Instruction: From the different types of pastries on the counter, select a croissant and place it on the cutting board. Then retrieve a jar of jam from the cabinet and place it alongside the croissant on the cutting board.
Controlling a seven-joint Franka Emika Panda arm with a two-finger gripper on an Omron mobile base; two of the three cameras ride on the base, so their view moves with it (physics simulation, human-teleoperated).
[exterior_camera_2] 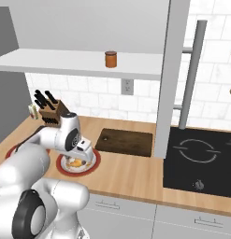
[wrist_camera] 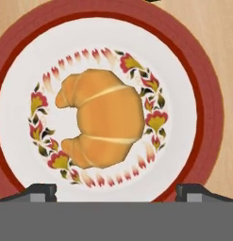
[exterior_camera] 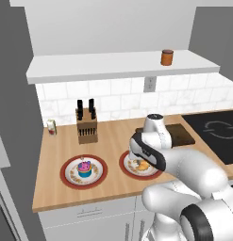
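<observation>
A golden-brown croissant [wrist_camera: 104, 117] lies in the middle of a red-rimmed flowered plate [wrist_camera: 207, 94] on the light-wood counter [exterior_camera: 113, 136]. My gripper [wrist_camera: 118, 192] hangs just above it, open, with the two fingertips set wide at either side and nothing between them. From the base, the hand [exterior_camera: 138, 160] covers part of the croissant [exterior_camera: 143, 165]. The dark cutting board [exterior_camera_2: 125, 141] lies behind the plate, bare. The jar of jam [exterior_camera_2: 111, 59] stands on the cabinet ledge [exterior_camera_2: 65, 63]. A blue cupcake [exterior_camera: 84, 168] sits on a second plate to the left.
A knife block [exterior_camera: 87, 127] stands at the back of the counter, with a small white shaker [exterior_camera: 51, 127] left of it. The black stovetop [exterior_camera_2: 201, 158] lies to the right, beyond a grey upright panel [exterior_camera_2: 170, 79]. The counter's front edge runs just below both plates.
</observation>
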